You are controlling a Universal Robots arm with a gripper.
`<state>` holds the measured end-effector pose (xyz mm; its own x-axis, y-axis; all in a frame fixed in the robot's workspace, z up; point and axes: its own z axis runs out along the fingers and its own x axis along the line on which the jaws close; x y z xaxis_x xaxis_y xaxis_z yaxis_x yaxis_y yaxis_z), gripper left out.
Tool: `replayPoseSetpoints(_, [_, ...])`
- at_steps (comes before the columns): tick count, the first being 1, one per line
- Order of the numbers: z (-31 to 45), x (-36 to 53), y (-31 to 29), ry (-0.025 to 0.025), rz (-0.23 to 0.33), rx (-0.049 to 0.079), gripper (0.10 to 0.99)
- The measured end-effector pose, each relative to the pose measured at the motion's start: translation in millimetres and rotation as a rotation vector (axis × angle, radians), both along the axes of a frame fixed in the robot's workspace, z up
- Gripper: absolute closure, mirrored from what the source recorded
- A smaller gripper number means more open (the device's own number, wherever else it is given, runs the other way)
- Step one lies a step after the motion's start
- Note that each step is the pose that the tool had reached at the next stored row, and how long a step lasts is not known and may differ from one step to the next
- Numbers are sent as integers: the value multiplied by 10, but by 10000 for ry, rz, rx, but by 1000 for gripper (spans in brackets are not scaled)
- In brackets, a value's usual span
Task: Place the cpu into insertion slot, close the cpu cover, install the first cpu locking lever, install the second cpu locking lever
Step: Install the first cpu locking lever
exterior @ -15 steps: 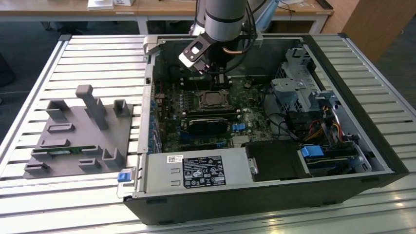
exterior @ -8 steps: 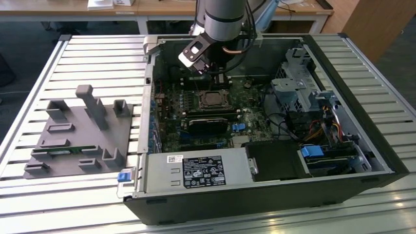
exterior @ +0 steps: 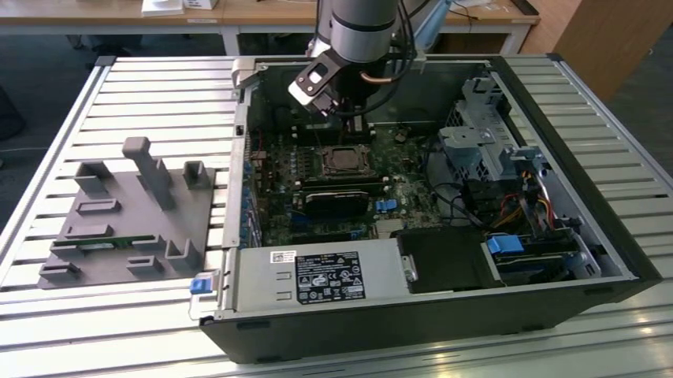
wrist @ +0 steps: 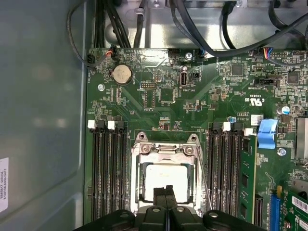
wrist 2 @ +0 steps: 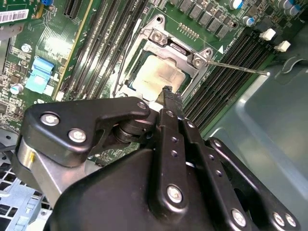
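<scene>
While the arm (exterior: 363,24) reaches down from the top centre of the exterior view, you have the slatted metal table (exterior: 63,94) spread across the whole frame. The open computer case (exterior: 620,236) lies on it across the centre and the exterior view's right. A grey moulded fixture (exterior: 116,228) rests on the table at the exterior view's left, just beside the case. Inside the case, a silver-grey label-bearing box (exterior: 315,277) sits along the near wall, at lower centre. The dark green circuit board (wrist: 163,96) covers the case floor beyond it.

On that board you will find the insertion slot (wrist: 141,185) between two banks of long black memory slots (wrist: 108,173). The cpu cover (wrist: 166,150) lies down flat over the slot, and the cpu (wrist: 168,175) is seated inside, its dull silver top showing through the cover's window. A thin metal lever rod (wrist 2: 236,67) runs out from one corner of the cover across the neighbouring memory slots.

Your gripper (wrist: 165,188) hangs directly over the cpu, near one edge of the window. Its two black fingers (wrist: 160,195) are pressed together with just a seam between them, and they hold nothing. You cannot tell from these views whether the tips touch the cpu or stand above it.
</scene>
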<state>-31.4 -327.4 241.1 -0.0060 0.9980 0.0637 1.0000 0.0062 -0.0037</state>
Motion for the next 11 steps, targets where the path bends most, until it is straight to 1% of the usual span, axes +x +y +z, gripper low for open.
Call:
replayPoseSetpoints(7, [65, 0, 0, 4, -1, -7, 980])
replayPoseSetpoints(9, [105, 0, 0, 4, -1, -6, 980])
replayPoseSetpoints(11, [161, 0, 0, 5, -1, -11, 980])
